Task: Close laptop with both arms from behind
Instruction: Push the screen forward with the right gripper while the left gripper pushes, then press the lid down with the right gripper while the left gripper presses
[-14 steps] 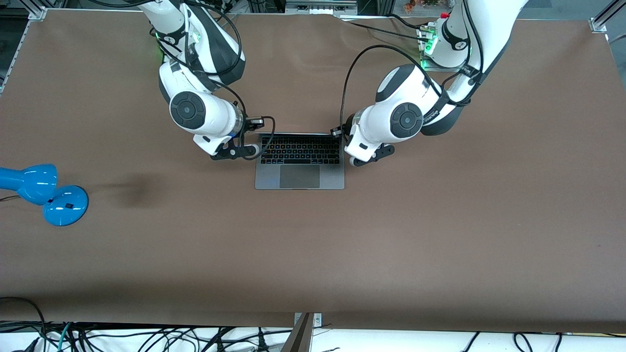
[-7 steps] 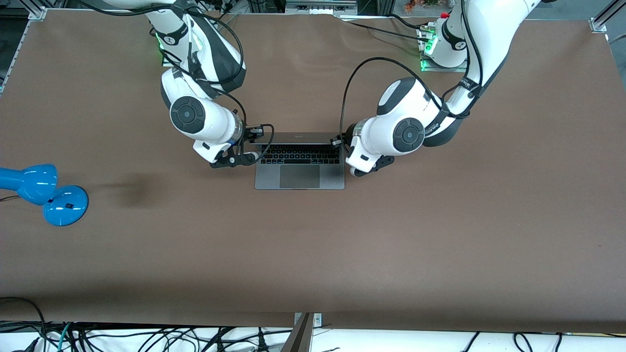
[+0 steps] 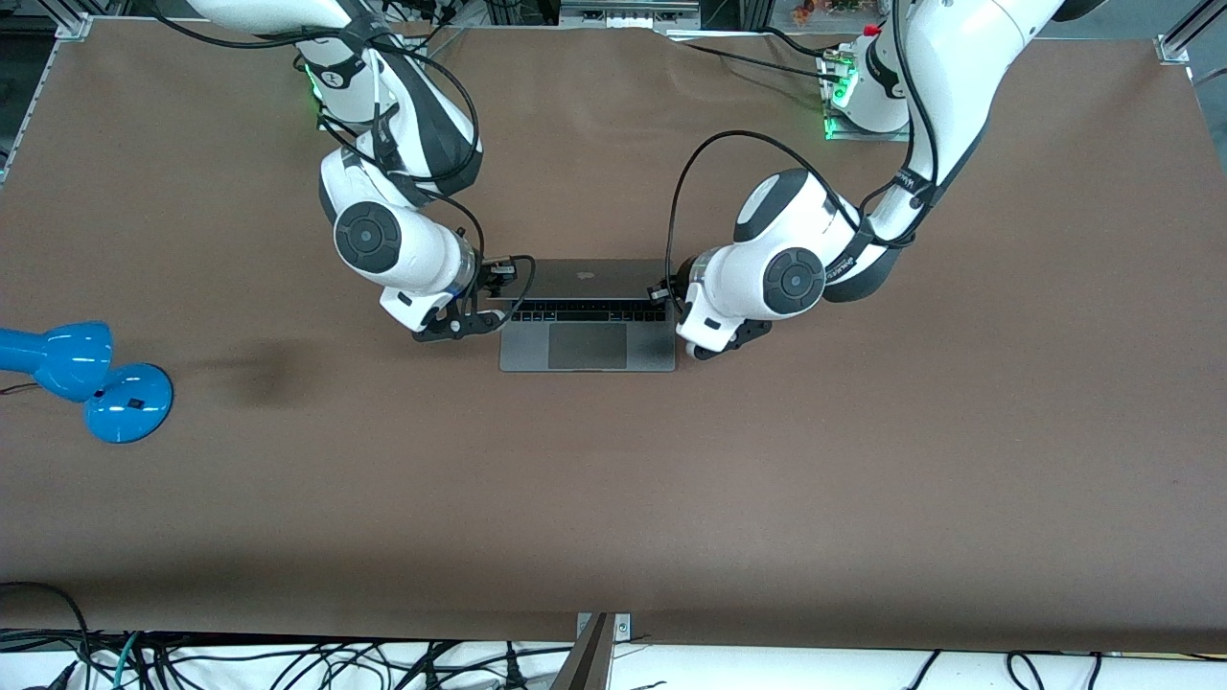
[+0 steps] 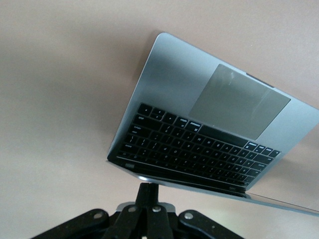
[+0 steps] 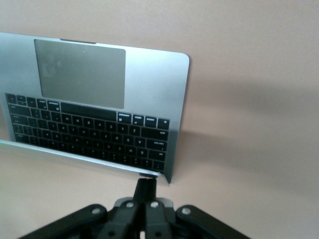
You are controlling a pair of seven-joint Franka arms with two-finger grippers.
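a wide brown table (image 3: pixel 863 479) fills the front view. the two white arms come in from the twelve o'clock edge, the right arm (image 3: pixel 369 235) from about eleven o'clock and the left arm (image 3: pixel 796 278) from about one o'clock, and both bend down toward the middle. the laptop (image 3: pixel 587 347) lies flat on the table between them, a little toward twelve o'clock from the table's centre, with its trackpad end toward six o'clock. its lid (image 3: pixel 585 278) is tipped forward over the keyboard, so the grey back and its small dark logo face upward and only the rows of black keys nearest the trackpad show below the lid's edge. a blue desk lamp (image 3: pixel 96 379) sits at the nine o'clock edge of the table, well apart from the laptop. the right tool (image 3: pixel 460 326) is at the laptop's nine o'clock side and the left tool (image 3: pixel 719 345) at its three o'clock side, each low and just beside the lid. in the left wrist view the left tool (image 4: pixel 147 191) is clenched, its fingers together as one narrow black stem whose tip meets the thin edge of the lid, grasping nothing. in the right wrist view the right tool (image 5: pixel 146 188) is clenched the same way, its tip at the lid's corner, below the keyboard and trackpad.
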